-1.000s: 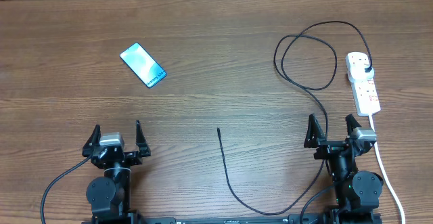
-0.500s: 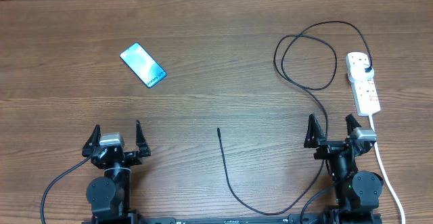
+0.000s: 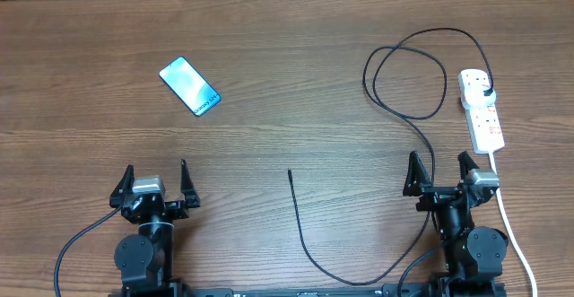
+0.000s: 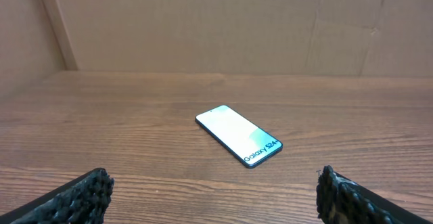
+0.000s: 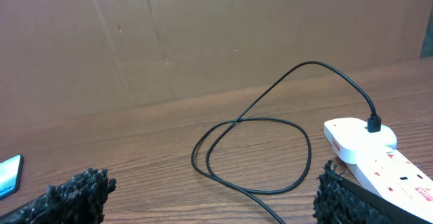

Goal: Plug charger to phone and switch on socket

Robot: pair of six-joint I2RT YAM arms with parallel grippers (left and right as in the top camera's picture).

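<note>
The phone [image 3: 189, 86] lies face up with a lit light blue screen at the left back of the table; it also shows in the left wrist view [image 4: 238, 135], well ahead of my fingers. The black charger cable [image 3: 408, 73] loops at the right back. Its plug [image 3: 485, 92] sits in the white socket strip [image 3: 482, 109], and its connector tip [image 3: 290, 172] lies free mid-table. The cable [image 5: 250, 149] and socket [image 5: 369, 149] show in the right wrist view. My left gripper [image 3: 152, 182] and right gripper [image 3: 440, 175] are open and empty near the front edge.
The socket's white cord [image 3: 513, 230] runs along the right side toward the front edge, next to my right arm. The black cable passes under my right gripper and curves along the front edge [image 3: 359, 279]. A brown wall stands behind the table.
</note>
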